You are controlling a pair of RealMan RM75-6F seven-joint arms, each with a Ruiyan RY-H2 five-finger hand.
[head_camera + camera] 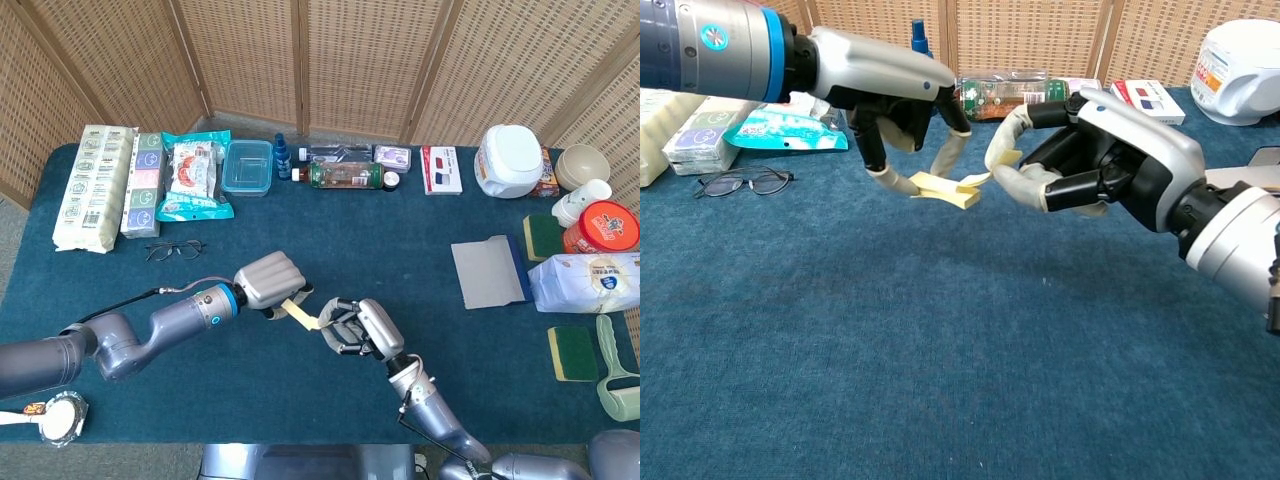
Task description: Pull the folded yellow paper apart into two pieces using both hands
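Yellow paper point(945, 189) hangs in the air above the blue table cloth point(890, 380), stretched between the two hands, and the chest view shows it drawn out thin where it reaches the right one. The left hand point(895, 95) comes in from the side of the glasses point(744, 182) and pinches the wider, folded end of the paper between its thumb and a fingertip, the other fingers curled down around it. The right hand point(1095, 155) faces it from the other side, fingers curled inward, and grips the narrow end of the paper at its fingertips point(1002, 150); whether the paper is already parted at that thin spot cannot be told. In the head view the paper point(303, 315) shows as a pale strip running between the left hand point(268, 282) and the right hand point(362, 327), both hands near each other and well in front of the glasses point(174, 249). Neither hand touches the cloth. Far behind the glasses, along the back edge of the table, lie packets of food point(190, 176), a clear plastic box point(247, 167) and a bottle lying on its side point(345, 175). Well off to the right of the hands sits a grey board point(487, 272).
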